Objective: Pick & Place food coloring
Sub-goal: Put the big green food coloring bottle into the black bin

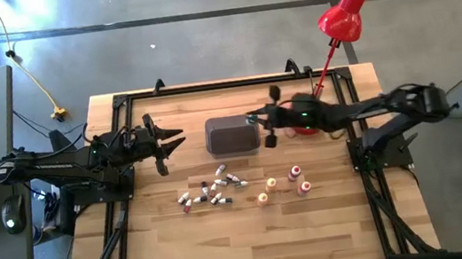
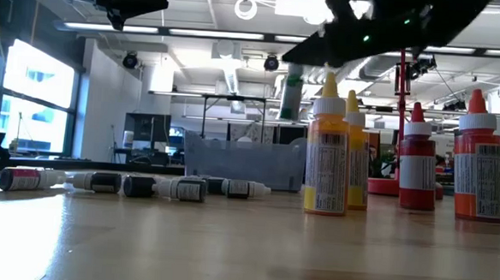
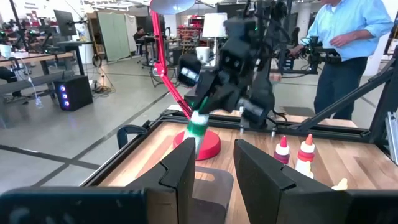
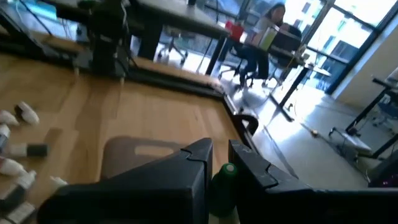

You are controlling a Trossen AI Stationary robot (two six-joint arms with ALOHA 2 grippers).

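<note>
The right gripper (image 1: 258, 119), clenched on a green-capped bottle (image 3: 198, 127) at the grey bin's (image 1: 232, 136) rim, risks dropping it onto the counter (image 1: 254, 234); the left gripper (image 1: 170, 143) waits released.

On table: two yellow bottles (image 2: 327, 153), two red bottles (image 2: 480, 165) upright at right; slim vials (image 2: 102, 183) lying in a loose cluster at left; grey bin (image 2: 242, 161) behind; arms overhead.
</note>
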